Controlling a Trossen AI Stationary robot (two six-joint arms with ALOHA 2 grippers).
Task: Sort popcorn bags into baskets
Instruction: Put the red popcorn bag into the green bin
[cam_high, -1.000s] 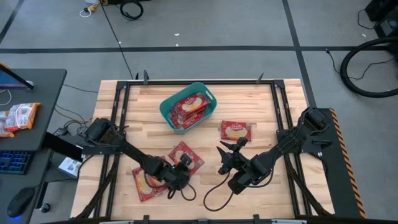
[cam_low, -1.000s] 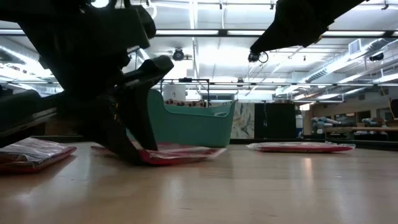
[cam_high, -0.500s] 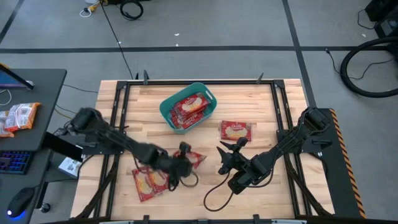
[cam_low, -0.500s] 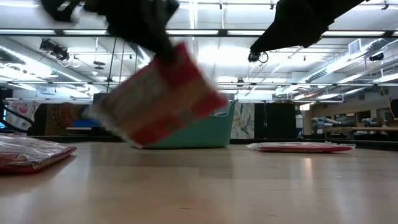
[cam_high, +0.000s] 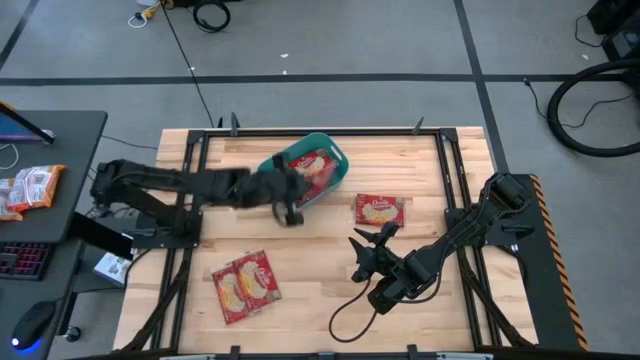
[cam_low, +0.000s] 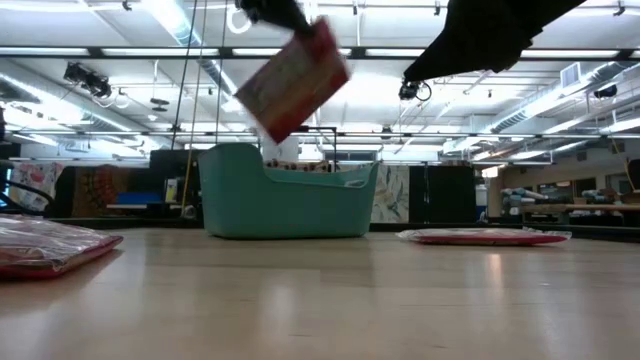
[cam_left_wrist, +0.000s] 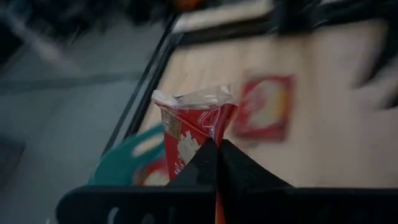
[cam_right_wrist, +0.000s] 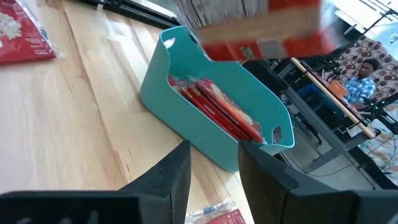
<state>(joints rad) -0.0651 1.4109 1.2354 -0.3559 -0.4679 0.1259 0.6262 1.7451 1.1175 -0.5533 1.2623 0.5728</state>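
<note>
My left gripper (cam_high: 287, 196) hovers over the near-left end of the teal basket (cam_high: 336, 152), shut on a red popcorn bag (cam_low: 295, 75), which also shows in the left wrist view (cam_left_wrist: 196, 124) and the right wrist view (cam_right_wrist: 255, 18). The basket (cam_low: 290, 195) stands on its base at the far middle of the table, with several red bags lying stacked inside (cam_right_wrist: 217, 112). My right gripper (cam_high: 368, 240) waits open, raised over the table's near middle. One bag (cam_high: 380, 210) lies flat right of the basket and two (cam_high: 245, 285) lie near-left. My left gripper pinches the popcorn bag between its two shut fingers at one end (cam_left_wrist: 208, 142), coming from above. The bag hangs tilted below the fingers, lifted clear above the basket's rim, its crimped free end (cam_left_wrist: 193, 96) pointing away from the fingers.
Black rails frame the table (cam_high: 300, 225). A side desk (cam_high: 40, 190) with orange-and-white packets (cam_high: 30, 185) stands beyond the left edge. A cable loop (cam_high: 350, 320) lies at the near edge. A person (cam_right_wrist: 364, 74) sits in the room beyond the table.
My left gripper has lifted a popcorn bag off the near-middle of the table, then carried it up and toward the far edge until it hangs over the basket. The bag went from lying flat to hanging tilted, clear of the table.
</note>
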